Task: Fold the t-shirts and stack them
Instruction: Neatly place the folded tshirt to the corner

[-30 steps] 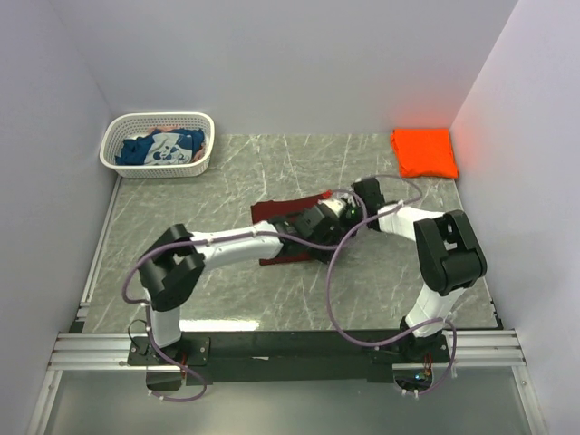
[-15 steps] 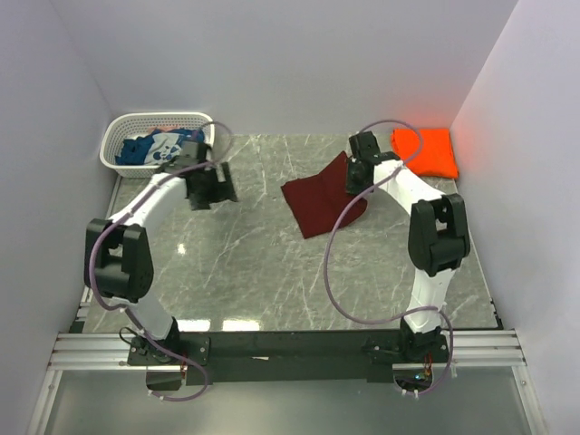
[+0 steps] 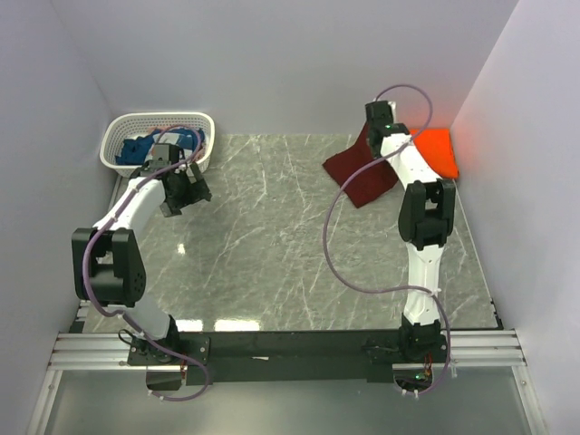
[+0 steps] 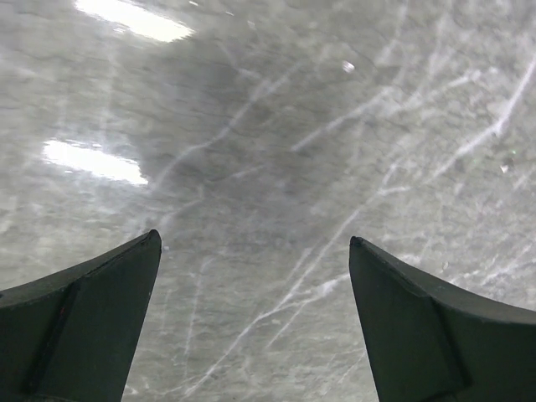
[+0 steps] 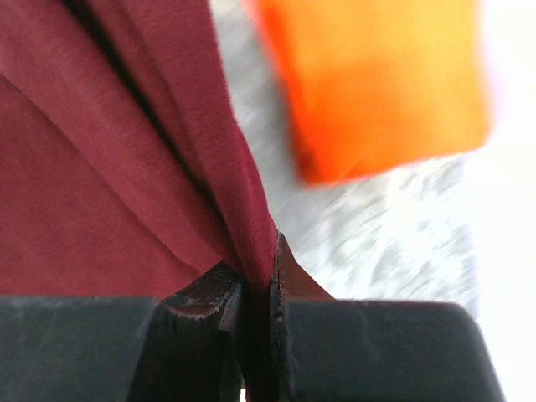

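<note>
Right claw (image 5: 270,276) pinched tight on soft maroon shirt (image 3: 356,172), folded cloth draping diagonally at far right over veined grey tabletop (image 3: 272,236), beside flat folded orange shirt (image 3: 437,150), left claw (image 4: 255,243) spread wide, empty, near lattice basket (image 3: 159,119).

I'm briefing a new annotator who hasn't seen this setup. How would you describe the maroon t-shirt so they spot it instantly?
Look to the far right corner of the table, where a folded orange t-shirt lies flat. Just left of it, the maroon t-shirt hangs pinched in the right tool. It is the only dark red cloth, and the only shirt being held.
</note>
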